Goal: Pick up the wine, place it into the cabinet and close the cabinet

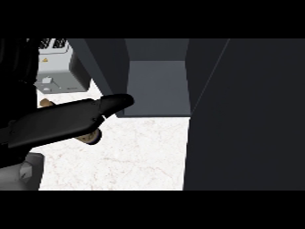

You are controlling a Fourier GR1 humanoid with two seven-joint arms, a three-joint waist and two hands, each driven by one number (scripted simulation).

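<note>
Left robot hand hides most of a brown object

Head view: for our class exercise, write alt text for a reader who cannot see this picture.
A black left hand reaches from the left across a white marbled counter toward an open dark cabinet, with part of a brownish object showing beneath it. The cabinet's door stands open at right, and a grey toaster sits behind the hand.

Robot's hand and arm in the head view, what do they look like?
The left hand is matte black, broad and flat, narrowing to a rounded tip. Below it, the forearm shows pale grey blocky casing at the lower left corner. No cables or markings show.
</note>
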